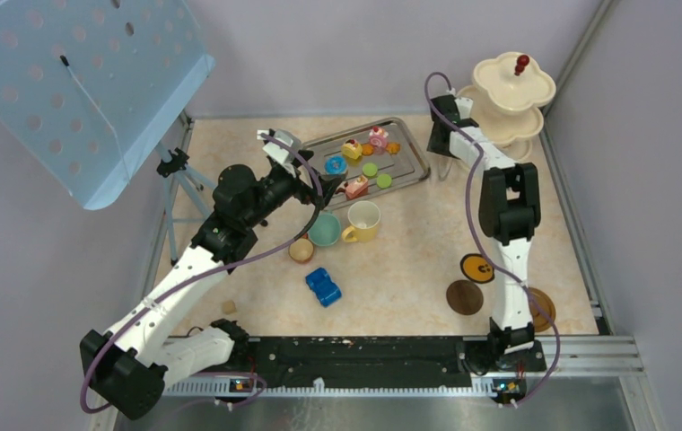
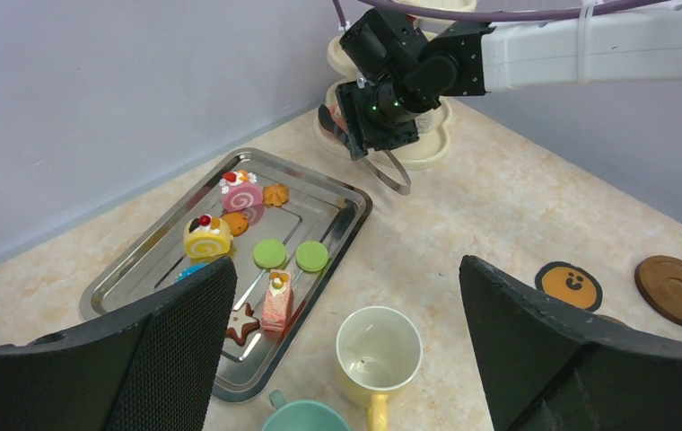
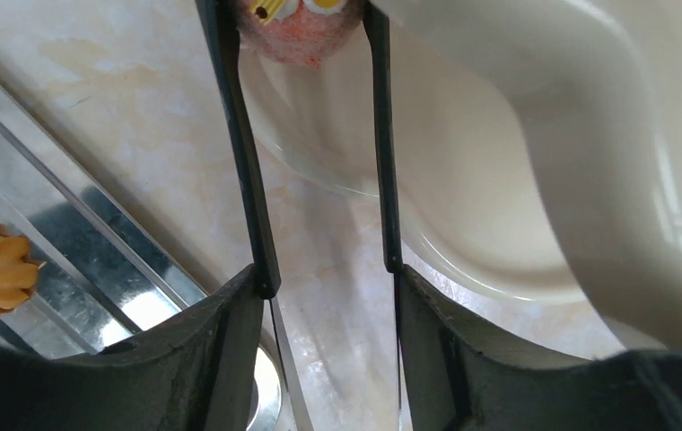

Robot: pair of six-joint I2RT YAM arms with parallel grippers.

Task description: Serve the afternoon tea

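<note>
Beige marbled surface [image 1: 391, 269]. R fingers [image 3: 212, 359], half-closed, squeeze black tongs [image 3: 243, 180] whose tips pinch a pink cake [image 3: 297, 36] at the bottom-tier rim of cream stand [image 3: 499, 180]. L fingers [image 2: 167, 350], well apart from stand, gape wide, empty. Risk: letting go so near the rim could tip cake off.

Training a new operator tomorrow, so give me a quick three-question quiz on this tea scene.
1. True or false: two green macarons lie on the metal tray.
2. Fill in: the right gripper holds black ___ pinching a pink cake.
3. The blue toy car sits: A on the tray, B on the table, C in the right gripper.
Key: 1 true; 2 tongs; 3 B.
</note>
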